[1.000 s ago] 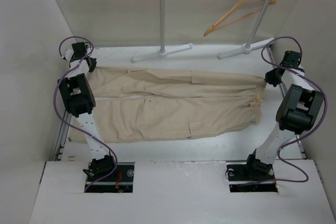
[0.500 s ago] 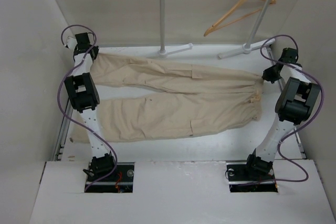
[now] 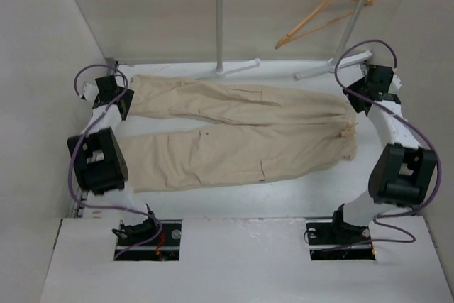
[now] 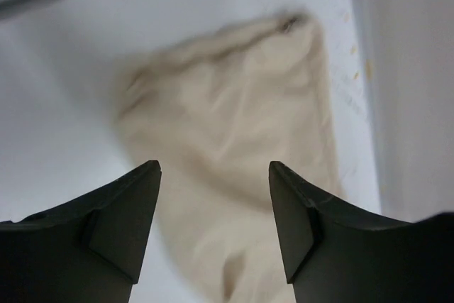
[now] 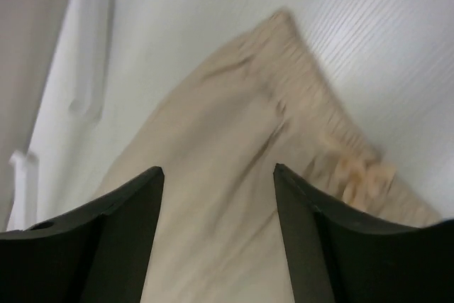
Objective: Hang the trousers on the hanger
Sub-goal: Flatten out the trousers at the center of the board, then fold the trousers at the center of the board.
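Trousers (image 3: 241, 133) flat on surface, long axis left–right: cuffs at left gripper (image 4: 213, 168), waistband at right gripper (image 5: 218, 172). Both released, empty. Hanger (image 3: 284, 40) beyond, right-arm side.

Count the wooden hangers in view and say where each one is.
1. The wooden hanger hangs tilted from the top of the white clothes rack, near its right upright, beyond the table's far right corner. No other shows in any view.
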`<state>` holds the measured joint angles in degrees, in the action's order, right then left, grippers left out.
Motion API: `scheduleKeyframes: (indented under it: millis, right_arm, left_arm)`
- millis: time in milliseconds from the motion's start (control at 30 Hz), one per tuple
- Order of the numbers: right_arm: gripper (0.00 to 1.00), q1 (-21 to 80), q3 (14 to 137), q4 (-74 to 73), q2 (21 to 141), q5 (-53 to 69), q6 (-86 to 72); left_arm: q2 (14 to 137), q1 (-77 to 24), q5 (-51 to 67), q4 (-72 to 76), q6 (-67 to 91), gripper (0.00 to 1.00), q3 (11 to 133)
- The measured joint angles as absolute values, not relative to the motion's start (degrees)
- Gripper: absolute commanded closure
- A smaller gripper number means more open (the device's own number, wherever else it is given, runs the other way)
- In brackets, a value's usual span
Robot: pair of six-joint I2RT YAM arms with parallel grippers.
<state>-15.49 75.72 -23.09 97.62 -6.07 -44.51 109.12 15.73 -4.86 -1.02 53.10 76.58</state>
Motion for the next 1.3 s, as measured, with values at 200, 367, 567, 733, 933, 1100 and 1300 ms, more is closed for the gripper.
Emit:
scheduleKeyframes:
  millis: [200,367,567,733,933,1100,1300]
  right_arm:
    - [0.93,0.34,60.38,-18.52,73.89,-6.85,-46.15]
    - [0.81,14.92,48.77,-20.1,61.28,-4.29,-46.7]
    - [0.52,29.1,37.76,-25.15,46.63,-1.17,-47.79]
    - [0.35,33.1,31.0,-28.97,38.59,0.23,-48.93]
    - [0.34,33.1,29.04,-32.99,34.39,1.13,-48.9]
    - [0.34,33.12,29.04,-33.08,34.83,1.43,-48.93]
    - [0.34,30.85,29.04,-33.17,35.24,1.85,-48.99]
  left_arm:
    - [69.56,13.3,-9.69,-8.56,53.1,0.6,46.46]
    - [50.33,20.18,-14.76,-24.21,52.36,0.53,37.65]
    - [47.9,28.01,-16.93,-31.81,51.9,0.48,31.48]
    - [48.77,32.62,-15.7,-32.47,51.94,0.48,27.07]
    - [48.64,34.65,-15.25,-32.51,51.96,0.48,25.85]
    - [49.23,34.65,-15.81,-31.38,51.96,0.49,24.86]
    - [54.61,35.18,-15.11,-23.66,52.51,0.86,22.94]
